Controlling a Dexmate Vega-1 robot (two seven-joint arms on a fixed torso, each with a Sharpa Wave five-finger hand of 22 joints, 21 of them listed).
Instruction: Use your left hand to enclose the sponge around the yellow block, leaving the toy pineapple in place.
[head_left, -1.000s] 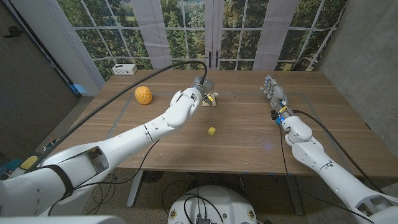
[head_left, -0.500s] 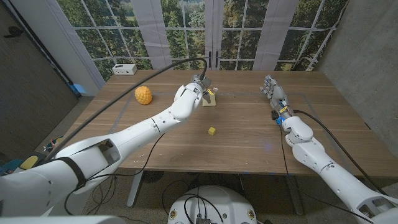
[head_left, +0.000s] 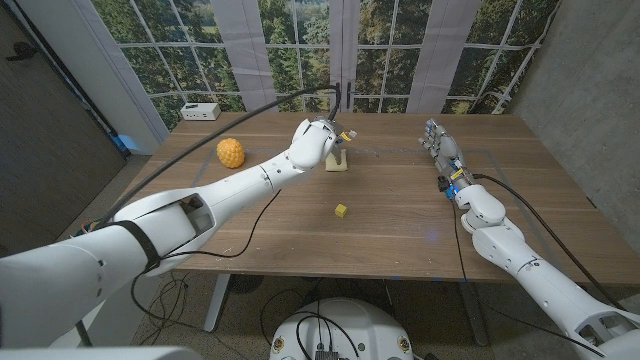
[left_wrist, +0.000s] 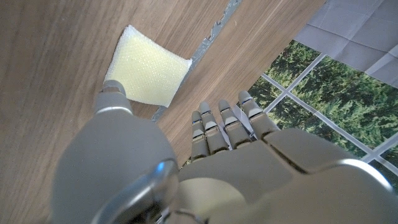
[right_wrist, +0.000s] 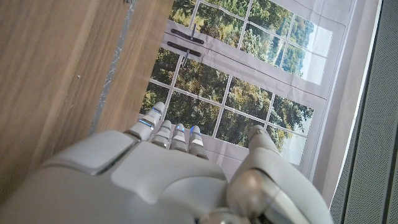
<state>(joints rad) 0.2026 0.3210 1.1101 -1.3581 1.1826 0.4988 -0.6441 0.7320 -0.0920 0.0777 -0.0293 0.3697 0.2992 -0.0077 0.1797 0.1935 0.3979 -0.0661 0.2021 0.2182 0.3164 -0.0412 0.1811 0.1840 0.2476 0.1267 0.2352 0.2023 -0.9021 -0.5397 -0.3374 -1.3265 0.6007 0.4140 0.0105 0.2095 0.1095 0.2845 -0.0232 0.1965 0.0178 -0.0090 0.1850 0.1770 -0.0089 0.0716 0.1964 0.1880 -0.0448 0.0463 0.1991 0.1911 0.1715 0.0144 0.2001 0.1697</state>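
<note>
My left hand (head_left: 325, 140) is stretched out over the far middle of the worktop (head_left: 400, 215), right above the pale yellow sponge (head_left: 337, 161). From my left wrist the sponge (left_wrist: 147, 73) lies flat on the wood just beyond my thumb, and my fingers (left_wrist: 225, 121) are straight and side by side, holding nothing. The yellow block (head_left: 341, 211) sits nearer to me, well apart from the sponge. The toy pineapple (head_left: 231, 153) rests off to my left. My right hand (head_left: 438, 146) stands at the right of the worktop, fingers extended, empty. A white box (head_left: 201, 111) sits at the far left corner.
</note>
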